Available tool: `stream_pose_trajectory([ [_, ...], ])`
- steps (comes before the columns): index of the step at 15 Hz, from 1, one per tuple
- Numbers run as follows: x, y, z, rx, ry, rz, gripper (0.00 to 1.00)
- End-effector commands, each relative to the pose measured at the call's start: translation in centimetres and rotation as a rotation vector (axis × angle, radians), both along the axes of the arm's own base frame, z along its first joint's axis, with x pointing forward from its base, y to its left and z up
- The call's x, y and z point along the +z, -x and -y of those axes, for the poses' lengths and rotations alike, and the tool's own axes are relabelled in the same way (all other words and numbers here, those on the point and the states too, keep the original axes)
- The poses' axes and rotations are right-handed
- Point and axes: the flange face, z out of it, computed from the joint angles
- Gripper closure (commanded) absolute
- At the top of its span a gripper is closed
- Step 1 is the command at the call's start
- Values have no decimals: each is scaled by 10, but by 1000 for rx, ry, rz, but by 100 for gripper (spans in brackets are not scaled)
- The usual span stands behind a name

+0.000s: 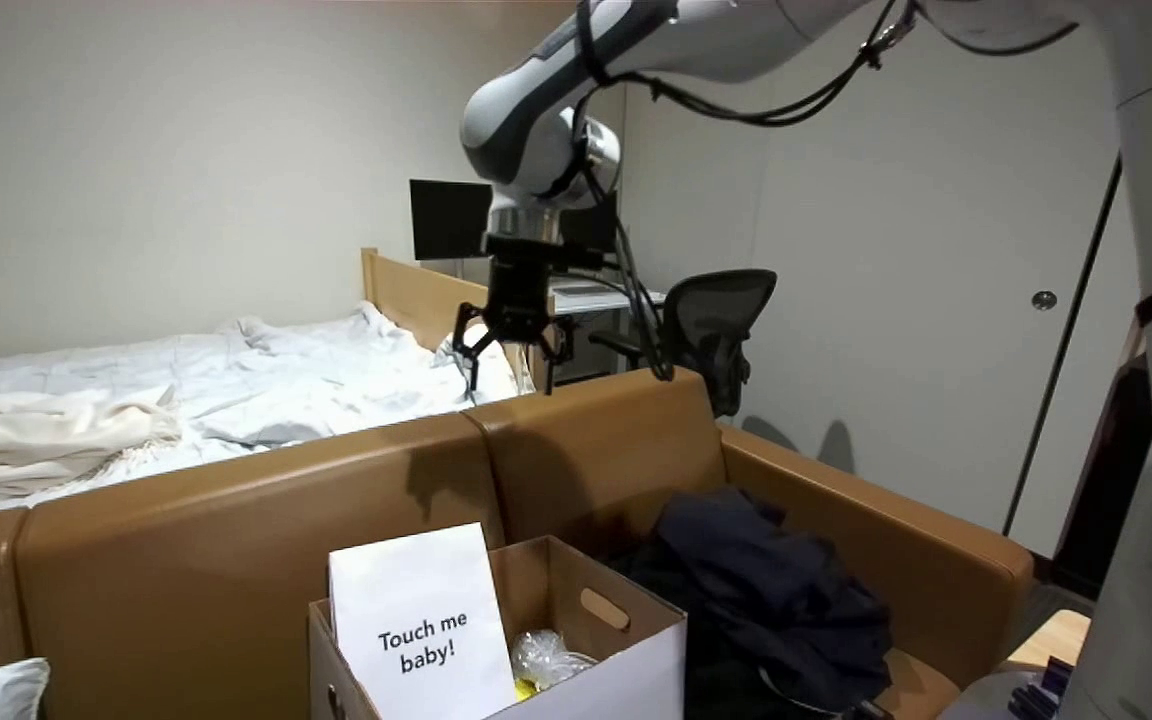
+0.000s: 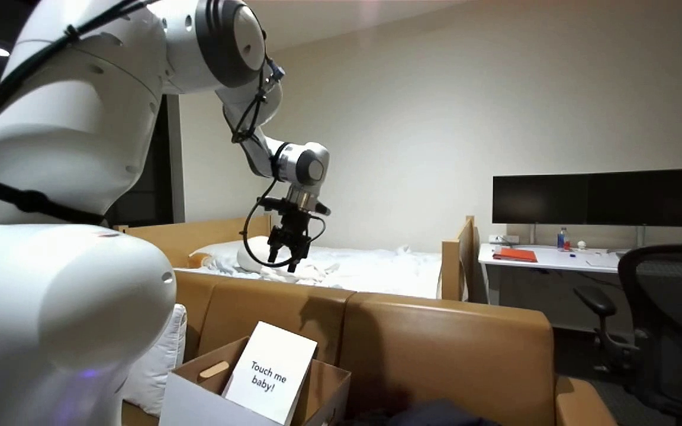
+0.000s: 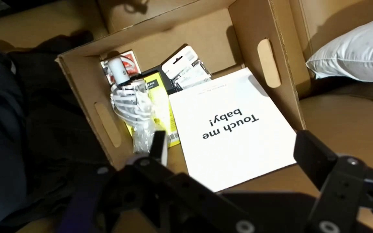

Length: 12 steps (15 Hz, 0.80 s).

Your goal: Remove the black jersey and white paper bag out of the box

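Claw (image 1: pixel 511 388) spread, higher than box (image 1: pixel 636 672) (open air between), white bag (image 1: pixel 416 595) jutting past rim (image 1: pixel 618 577), jersey (image 1: pixel 771 595) outside.

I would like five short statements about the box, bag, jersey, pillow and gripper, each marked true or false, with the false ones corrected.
1. The pillow and the jersey are on opposite sides of the box. True.
2. The jersey is inside the box. False: it lies on the sofa, beside the box.
3. The bag in the box reads "Touch me baby!" True.
4. The bag lies flat on the box's floor. False: it stands tilted, rising above the box's rim.
5. The gripper is open and holds nothing. True.
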Motion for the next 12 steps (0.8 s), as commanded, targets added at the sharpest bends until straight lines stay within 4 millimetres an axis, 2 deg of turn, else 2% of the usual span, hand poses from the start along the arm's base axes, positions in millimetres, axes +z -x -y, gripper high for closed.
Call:
stream_pose_trajectory([
  [1, -12, -4, -18, 8, 16, -14, 0],
  [3, -24, -11, -32, 15, 26, -22, 0],
  [6, -30, -18, -37, -156, -74, 47, 0],
  [8, -53, -17, -55, -233, -155, -2, 0],
  [9, -70, -13, -65, -288, -150, -29, 0],
  [10, -81, -7, -67, -334, -159, -55, 0],
  [12, -94, 10, -59, -428, -130, -94, 0],
])
